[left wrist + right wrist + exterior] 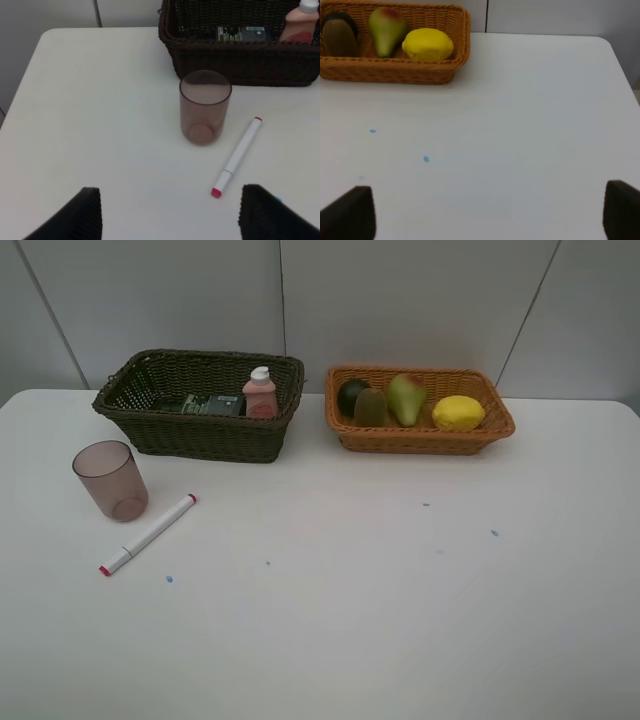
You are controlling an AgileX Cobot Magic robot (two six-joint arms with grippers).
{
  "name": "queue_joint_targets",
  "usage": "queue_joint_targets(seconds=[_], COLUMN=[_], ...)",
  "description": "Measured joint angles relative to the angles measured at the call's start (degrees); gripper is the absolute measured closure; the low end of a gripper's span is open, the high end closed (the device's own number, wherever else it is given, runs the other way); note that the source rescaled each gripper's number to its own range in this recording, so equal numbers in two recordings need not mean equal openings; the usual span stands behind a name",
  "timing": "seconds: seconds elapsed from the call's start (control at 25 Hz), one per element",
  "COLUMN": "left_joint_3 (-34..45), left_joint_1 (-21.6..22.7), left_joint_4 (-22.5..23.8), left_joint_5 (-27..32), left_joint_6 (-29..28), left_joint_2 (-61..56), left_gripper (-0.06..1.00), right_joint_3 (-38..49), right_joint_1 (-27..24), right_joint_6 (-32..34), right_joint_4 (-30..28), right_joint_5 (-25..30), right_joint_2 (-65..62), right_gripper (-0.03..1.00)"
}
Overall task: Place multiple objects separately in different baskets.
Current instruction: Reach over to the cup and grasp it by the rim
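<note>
A mauve translucent cup [110, 480] stands upright on the white table, with a white red-tipped marker [150, 533] lying beside it. The dark basket [125, 390] holds a pink bottle [260, 395] and a dark green circuit board [205, 405] lying flat. In the orange basket [420, 440] sit a mangosteen [352, 395], kiwi [371, 407], pear [405, 398] and lemon [458, 413]. My left gripper [170, 212] is open and empty, short of the cup [204, 107] and marker [239, 155]. Open and empty too, my right gripper [487, 212] hangs over bare table, away from the orange basket [395, 75].
Both baskets stand side by side at the back of the table [350, 620], near the grey wall panels. A few small blue specks mark the tabletop. Neither arm shows in the exterior high view.
</note>
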Motion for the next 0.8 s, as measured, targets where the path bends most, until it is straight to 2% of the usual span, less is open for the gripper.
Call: queue_joint_targets(seconds=[0.16, 0.28, 0.44, 0.56, 0.8], left_joint_3=[-0.11, -1.94, -7.14, -11.25, -19.95], left_joint_1=[0.0, 0.0, 0.0, 0.0, 0.0], left_joint_4=[1.32, 1.57, -0.2, -0.32, -1.38], left_joint_5=[-0.38, -4.69, -12.95, -16.52, -18.38], left_joint_6=[0.0, 0.0, 0.0, 0.0, 0.0], left_joint_2=[5.74, 12.34, 23.66, 34.12, 54.55], left_gripper=[0.2, 0.2, 0.2, 0.2, 0.2], right_joint_3=[0.0, 0.0, 0.0, 0.0, 0.0], right_joint_1=[0.0, 0.0, 0.0, 0.0, 0.0], right_joint_6=[0.0, 0.0, 0.0, 0.0, 0.0], right_joint_4=[0.0, 0.0, 0.0, 0.0, 0.0], right_joint_5=[0.0, 0.0, 0.0, 0.0, 0.0], right_joint_2=[0.0, 0.0, 0.0, 0.0, 0.0], right_gripper=[-0.03, -0.03, -0.03, -0.03, -0.03])
